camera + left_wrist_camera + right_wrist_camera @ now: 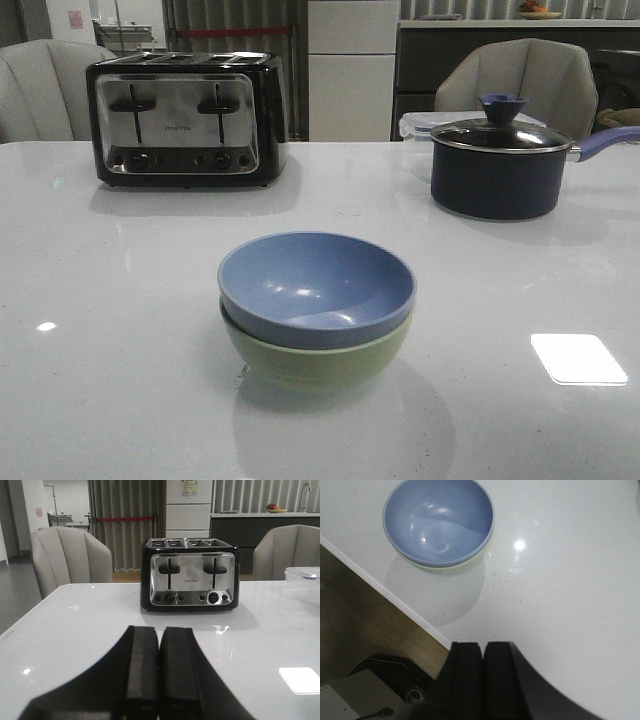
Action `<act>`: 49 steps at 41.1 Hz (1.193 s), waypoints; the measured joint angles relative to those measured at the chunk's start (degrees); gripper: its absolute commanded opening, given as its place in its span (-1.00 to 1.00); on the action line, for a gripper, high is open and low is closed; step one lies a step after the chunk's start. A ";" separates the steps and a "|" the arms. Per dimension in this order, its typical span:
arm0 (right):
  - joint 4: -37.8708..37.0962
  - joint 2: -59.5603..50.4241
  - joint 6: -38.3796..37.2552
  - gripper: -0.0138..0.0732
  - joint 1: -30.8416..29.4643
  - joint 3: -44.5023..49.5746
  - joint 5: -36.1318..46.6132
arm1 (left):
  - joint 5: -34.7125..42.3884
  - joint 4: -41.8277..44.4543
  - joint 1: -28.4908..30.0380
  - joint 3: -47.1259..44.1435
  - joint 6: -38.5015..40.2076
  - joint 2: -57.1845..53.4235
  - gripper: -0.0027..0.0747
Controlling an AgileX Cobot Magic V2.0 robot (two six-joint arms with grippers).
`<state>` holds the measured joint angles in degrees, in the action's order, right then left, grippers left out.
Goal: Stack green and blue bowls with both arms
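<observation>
Sitting slightly tilted in the pale sage-green matte bowl (318, 362) near the glossy white worktop (120, 400)'s six-o'clock edge, the dusty-blue matte bowl (316, 288) could be toppled by any stray sweep from the clenched, empty left claw (159, 672) or right claw (483, 672).

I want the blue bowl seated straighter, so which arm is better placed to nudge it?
Probably the right. The right gripper, fingers together, looks down on the blue bowl nested slightly tilted in the green bowl. The left gripper, also closed, faces the toaster, with no bowl in its view.

2 bowls: 1 blue (316, 287), 1 green (318, 358). 1 toaster (186, 118), 1 saucepan (500, 165), 2 chairs (515, 78) (45, 88), 1 plastic tub (418, 126).
</observation>
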<state>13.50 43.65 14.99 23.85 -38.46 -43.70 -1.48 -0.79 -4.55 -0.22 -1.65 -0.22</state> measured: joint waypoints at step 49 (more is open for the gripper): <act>0.09 -44.28 0.00 -0.63 -23.41 40.06 36.60 | 0.00 0.00 -0.10 0.00 0.00 0.00 -0.69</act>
<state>13.60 -0.62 14.99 0.44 1.61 -7.10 -1.48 -0.79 -4.65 -0.22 -1.65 -0.22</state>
